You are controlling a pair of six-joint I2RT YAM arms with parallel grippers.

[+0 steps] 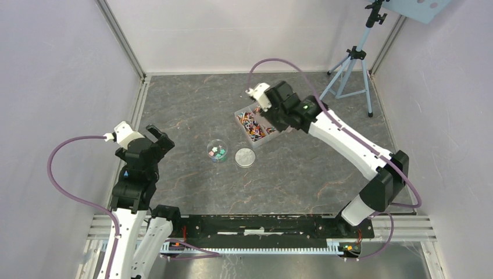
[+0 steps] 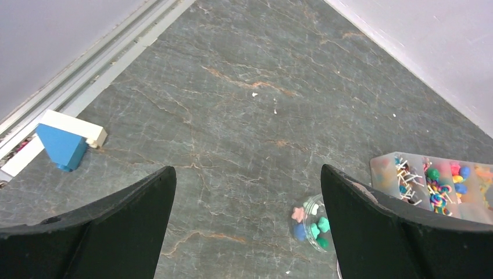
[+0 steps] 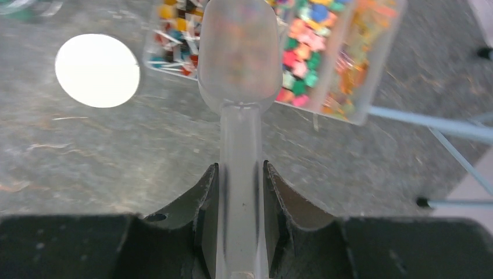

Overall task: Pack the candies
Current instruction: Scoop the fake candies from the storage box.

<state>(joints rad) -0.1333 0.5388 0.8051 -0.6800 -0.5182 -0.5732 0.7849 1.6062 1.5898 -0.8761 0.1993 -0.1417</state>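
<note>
The candies [image 1: 254, 123] fill a clear compartment tray [image 1: 239, 111] at the table's middle back. A few more lie in a small round clear dish [image 1: 217, 151], with the round grey lid [image 1: 245, 157] beside it. My right gripper [image 3: 240, 168] is shut on the handle of a translucent scoop [image 3: 239, 52]. The scoop's bowl hangs over the tray's candies [image 3: 302, 58], and blurred colours show through it. My left gripper [image 2: 247, 186] stands open and empty above the table, left of the dish [image 2: 314, 224]. In the top view the right gripper [image 1: 268, 113] hovers over the tray.
A blue and white block [image 2: 64, 142] lies by the left wall rail. A light-blue tripod [image 1: 352, 64] stands at the back right, one leg [image 3: 430, 125] near the tray's wall [image 3: 372, 87]. The lid [image 3: 97, 70] lies left of the scoop.
</note>
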